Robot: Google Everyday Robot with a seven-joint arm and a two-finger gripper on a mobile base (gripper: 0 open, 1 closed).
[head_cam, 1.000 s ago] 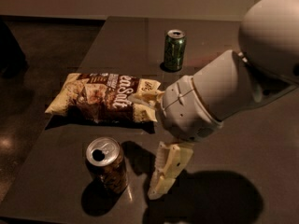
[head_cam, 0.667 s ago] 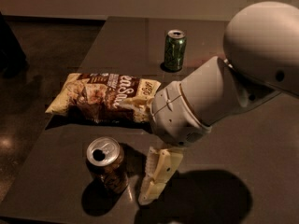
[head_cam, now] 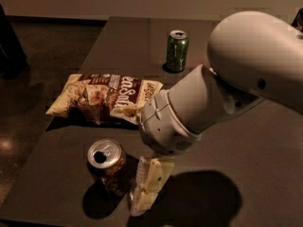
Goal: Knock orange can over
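Observation:
The orange can (head_cam: 107,168) stands upright near the front edge of the dark table (head_cam: 246,141). It has brownish-orange sides and a silver top with a dark mouth hole. My gripper (head_cam: 146,187) hangs from the big white arm (head_cam: 222,89) just to the right of the can, its pale fingers (head_cam: 152,181) pointing down at the table, close beside the can's right side. Whether it touches the can I cannot tell.
A chip bag (head_cam: 106,98) lies flat behind the orange can. A green can (head_cam: 177,51) stands upright farther back. The table's left edge runs close to the bag and the floor lies beyond it.
My arm and gripper have moved left and a little forward, closing the gap to the orange can. The can still stands upright in the same place.

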